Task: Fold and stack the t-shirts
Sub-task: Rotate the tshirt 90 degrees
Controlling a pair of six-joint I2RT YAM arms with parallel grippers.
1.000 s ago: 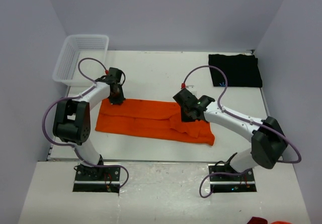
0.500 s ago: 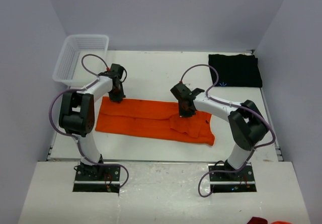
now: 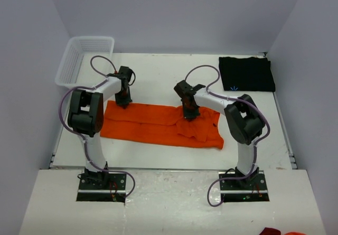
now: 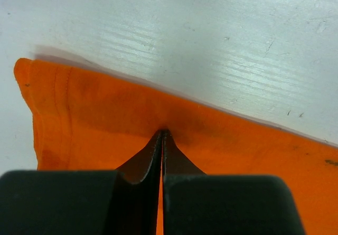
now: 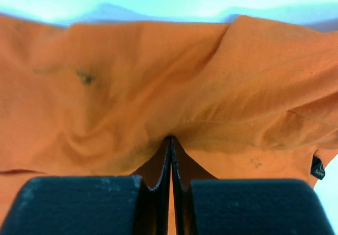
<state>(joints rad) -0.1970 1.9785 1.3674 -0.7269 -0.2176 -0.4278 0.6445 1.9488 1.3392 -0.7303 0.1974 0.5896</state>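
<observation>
1. The white desk carries everything, and both arms reach out over its middle.
2. The bright orange cloth t-shirt lies flat as a long band across the middle of the desk. Its long axis runs left to right, with the right end slightly nearer the arm bases.
3. The white plastic mesh basket sits at the far left corner, well apart from the cloth.
4. The black cloth t-shirt lies folded at the far right corner, apart from the orange one.
5. The left hand rests shut on the orange shirt just inside its far edge near its left end. The right hand presses shut on the cloth well inside that same edge, right of centre, where the cloth puckers at its tips. From each hand the bulk of the shirt lies toward the arm bases. Folding it likely means drawing that far edge nearward with both hands level.
</observation>
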